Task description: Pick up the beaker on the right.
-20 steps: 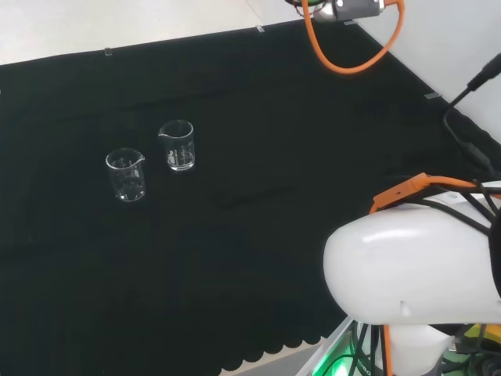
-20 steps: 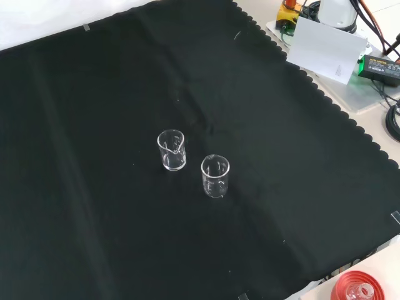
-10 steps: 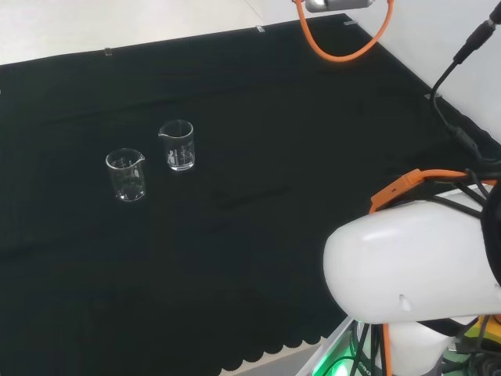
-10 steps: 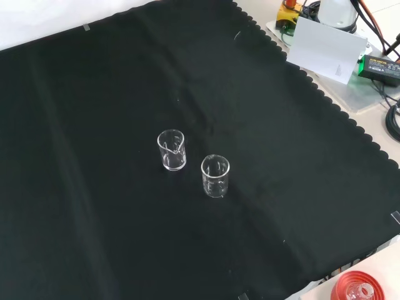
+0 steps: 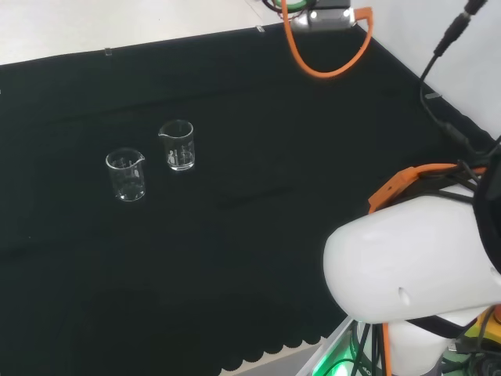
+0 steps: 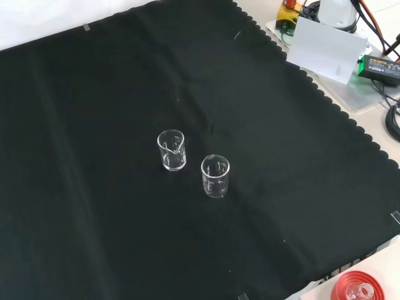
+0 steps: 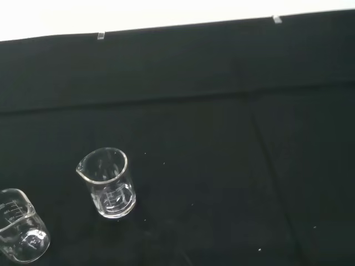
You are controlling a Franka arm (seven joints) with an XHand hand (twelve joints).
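Note:
Two small clear glass beakers stand upright and empty on the black cloth, close together. In the head view one beaker (image 5: 177, 146) is on the right and slightly farther off, with the other beaker (image 5: 126, 175) to its left. In the front view they are the upper-left beaker (image 6: 172, 150) and the lower-right beaker (image 6: 215, 176). The wrist view looks at the spouted beaker (image 7: 108, 183) from a distance, with its neighbour (image 7: 19, 233) at the picture's corner. Nothing touches either beaker.
The arm's white link (image 5: 407, 266) bulks at the head view's lower right, and its far end with an orange cable (image 5: 325, 19) hangs at the top. A white box (image 6: 328, 47) and electronics lie beyond the cloth's scalloped edge. A red ribbed ring (image 6: 359, 287) sits at the front view's bottom right.
The arm's far end with the orange cable has shifted left and lower in the head view. Both beakers stand where they were.

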